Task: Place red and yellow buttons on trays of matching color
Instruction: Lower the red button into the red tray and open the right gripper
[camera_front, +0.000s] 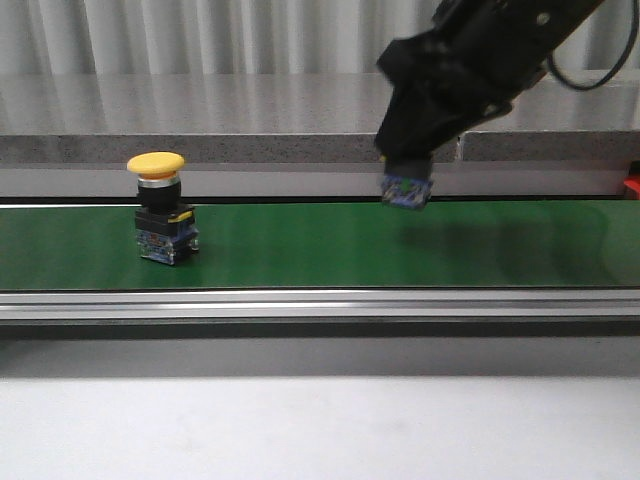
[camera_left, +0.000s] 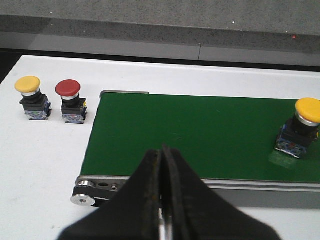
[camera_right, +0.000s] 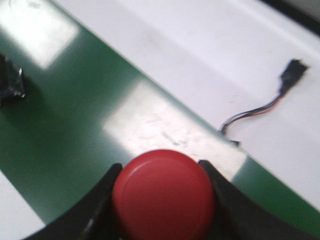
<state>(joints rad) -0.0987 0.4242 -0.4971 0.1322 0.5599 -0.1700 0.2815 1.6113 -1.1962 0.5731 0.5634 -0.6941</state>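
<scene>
Gripping a red button above the green belt, the right tool carries it off — no tray is in view. A yellow button waits on the belt; the left tool hangs pressed together, empty.

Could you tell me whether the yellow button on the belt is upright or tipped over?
Upright. The yellow button stands on its base on the green belt, cap on top, in the front view; the left wrist view agrees.
</scene>
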